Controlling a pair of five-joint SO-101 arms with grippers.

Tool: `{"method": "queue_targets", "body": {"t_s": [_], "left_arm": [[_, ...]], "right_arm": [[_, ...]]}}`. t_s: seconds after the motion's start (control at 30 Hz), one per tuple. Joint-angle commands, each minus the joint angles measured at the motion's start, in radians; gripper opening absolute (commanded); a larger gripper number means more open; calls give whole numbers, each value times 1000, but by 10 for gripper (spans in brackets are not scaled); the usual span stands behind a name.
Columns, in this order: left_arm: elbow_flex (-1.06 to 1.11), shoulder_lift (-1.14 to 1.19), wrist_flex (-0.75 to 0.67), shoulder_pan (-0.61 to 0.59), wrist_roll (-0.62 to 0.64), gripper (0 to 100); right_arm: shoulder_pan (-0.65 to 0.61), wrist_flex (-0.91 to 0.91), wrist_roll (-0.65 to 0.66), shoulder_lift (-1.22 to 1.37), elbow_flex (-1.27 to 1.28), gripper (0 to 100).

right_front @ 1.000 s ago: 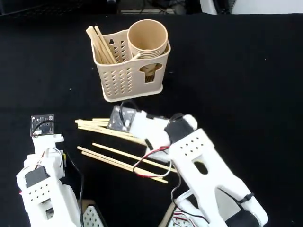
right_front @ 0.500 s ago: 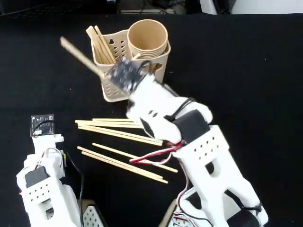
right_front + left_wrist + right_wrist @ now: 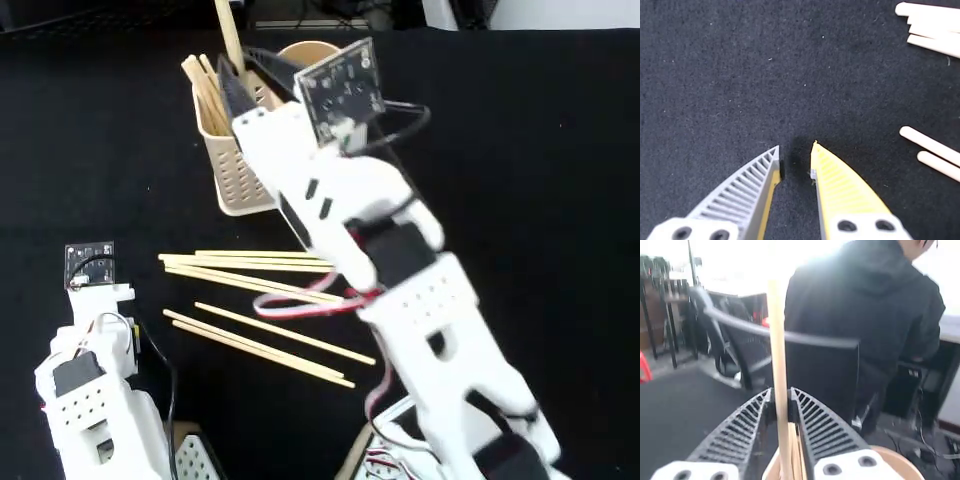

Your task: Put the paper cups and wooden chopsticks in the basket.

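Note:
My right gripper [image 3: 237, 88] hangs over the beige basket [image 3: 238, 178], shut on a wooden chopstick [image 3: 229, 30] that stands nearly upright above the basket's left compartment. In the right wrist view the chopstick [image 3: 776, 340] runs up between the closed fingers of the right gripper [image 3: 781, 396]. Other chopsticks [image 3: 204, 86] stand in that compartment. Stacked paper cups [image 3: 300, 48] sit in the right compartment, mostly hidden by the arm. Several loose chopsticks [image 3: 250, 266] lie on the table. My left gripper [image 3: 795, 150] is slightly open just above the black cloth, holding nothing.
A second group of loose chopsticks [image 3: 262, 340] lies nearer the front, between the two arm bases; their ends [image 3: 930, 146] show beside the left gripper. The left arm [image 3: 88, 365] sits folded at the front left. The black table [image 3: 520, 150] stretches to the right.
The right arm has lifted a chopstick off the table pile, swung it up and back, and now holds it upright over the basket. The left arm has kept still.

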Motion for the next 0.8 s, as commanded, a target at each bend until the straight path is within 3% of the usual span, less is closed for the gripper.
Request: {"method": "queue_targets", "body": {"t_s": [0.0, 0.33, 0.63, 0.77], "left_arm": [[-5, -20, -15, 8, -3, 116], [-5, -20, -15, 8, -3, 116], [-5, -20, -17, 7, -3, 116], [-5, -20, -17, 7, -3, 116]], "right_arm": [[-9, -187, -6, 99, -61, 12], [-6, -250, -2, 357, -219, 12], [-6, -212, -2, 461, -142, 14], [-5, -150, -2, 461, -120, 88]]}}
